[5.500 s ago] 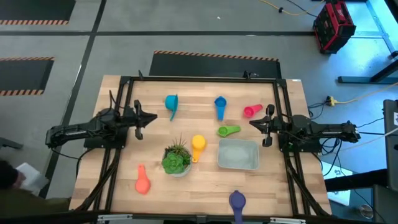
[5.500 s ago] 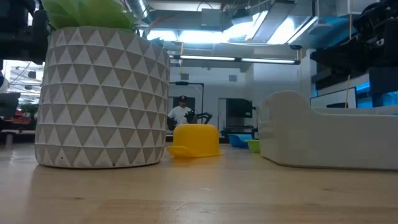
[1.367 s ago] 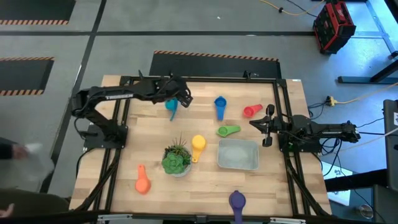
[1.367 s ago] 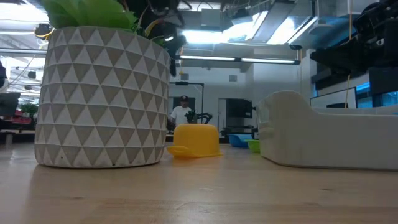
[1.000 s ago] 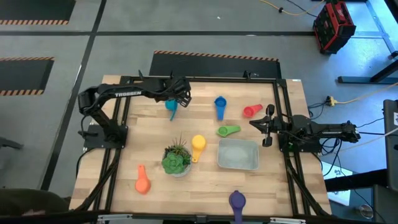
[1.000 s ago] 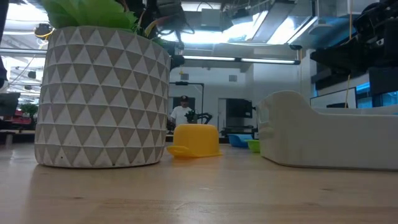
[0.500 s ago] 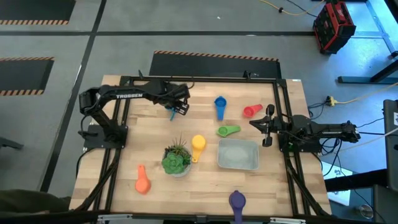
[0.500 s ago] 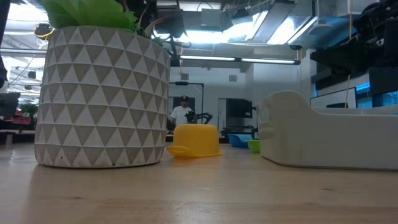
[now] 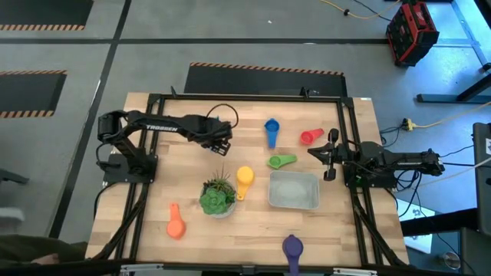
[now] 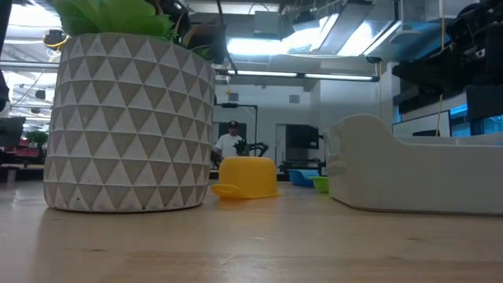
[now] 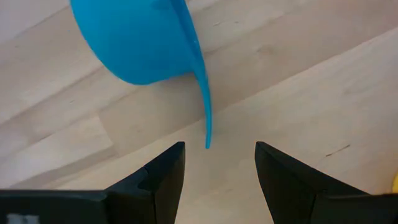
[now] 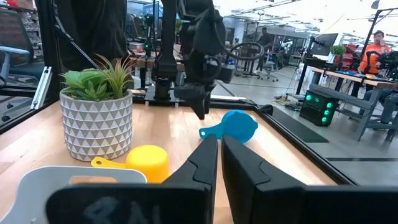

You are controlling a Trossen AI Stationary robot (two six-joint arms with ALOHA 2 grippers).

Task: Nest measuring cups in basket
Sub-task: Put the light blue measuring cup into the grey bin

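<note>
Landmark: you can place everything from the translucent greyish rectangular plastic basket (image 9: 294,190), which sits on the pale wooden table (image 9: 192,230) toward the right arm's side.
Left gripper (image 9: 220,141): it hangs far from the basket, over the teal plastic measuring cup (image 11: 140,37) — your left wrist view shows the cup's handle tip pointing into the gap between the two dark fingers (image 11: 163,171), which stand parted and touch nothing.
Right gripper (image 9: 321,156): it waits just off the basket's right rear corner, fingers pressed together, nothing between them.
Blue cup (image 9: 271,130): a blue plastic scoop lying well behind the basket.
Red cup (image 9: 311,136): a red plastic scoop behind the basket, near the right gripper.
Green cup (image 9: 281,161): a green plastic scoop just behind the basket's rear edge, apart from it.
Yellow cup (image 9: 244,179): a yellow plastic scoop to the basket's left, between it and the plant.
Orange cup (image 9: 176,223): an orange plastic scoop far to the basket's left and forward.
Purple cup (image 9: 292,248): a purple plastic scoop in front of the basket, at the table's front edge.
Plant (image 9: 217,195): a green spiky plant in a white triangle-patterned pot, left of the basket.
Basket contents: you see no cup inside it.
</note>
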